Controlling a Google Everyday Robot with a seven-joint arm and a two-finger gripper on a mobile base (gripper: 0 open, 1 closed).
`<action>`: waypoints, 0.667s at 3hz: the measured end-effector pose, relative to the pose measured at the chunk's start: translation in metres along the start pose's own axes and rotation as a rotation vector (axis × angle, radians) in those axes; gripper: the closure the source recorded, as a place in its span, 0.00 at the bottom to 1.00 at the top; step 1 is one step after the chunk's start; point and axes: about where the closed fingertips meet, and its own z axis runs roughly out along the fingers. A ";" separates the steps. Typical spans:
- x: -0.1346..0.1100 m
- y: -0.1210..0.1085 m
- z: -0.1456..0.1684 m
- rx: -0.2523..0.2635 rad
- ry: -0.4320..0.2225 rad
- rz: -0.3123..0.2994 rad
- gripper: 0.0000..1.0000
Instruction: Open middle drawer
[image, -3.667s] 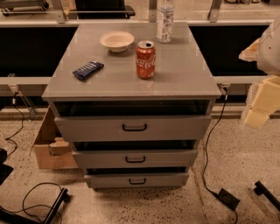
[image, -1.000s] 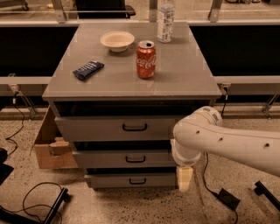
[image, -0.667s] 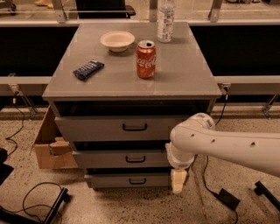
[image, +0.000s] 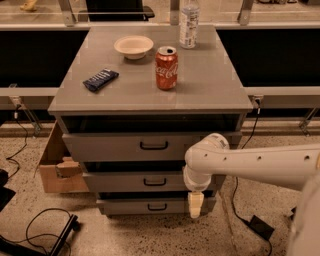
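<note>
We see the cream gripper (image: 195, 205) has edged left, pointing down below the wide grey middle drawer (image: 125, 181), at its right end. We cannot tell whether it is open, but it holds nothing

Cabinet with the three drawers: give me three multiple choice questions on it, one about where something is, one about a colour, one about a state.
1. Where is the gripper?
A. Hanging in front of the right end of the lowest drawer
B. On the cabinet top beside the bowl
C. At the top drawer's handle

2. What colour is the cola can?
A. Blue
B. Red
C. Green

3. What state is the middle drawer in?
A. Pulled far out
B. Pushed in, with its handle free
C. Taken out and lying on the floor

Answers: 1 A, the gripper points down before the lowest front. 2 B, the can's side is red. 3 B, its front sits in line with the others, and the gripper is below and right of the handle.
</note>
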 end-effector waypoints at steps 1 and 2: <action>0.004 -0.025 0.034 -0.028 0.040 -0.031 0.00; 0.008 -0.049 0.056 -0.042 0.064 -0.044 0.00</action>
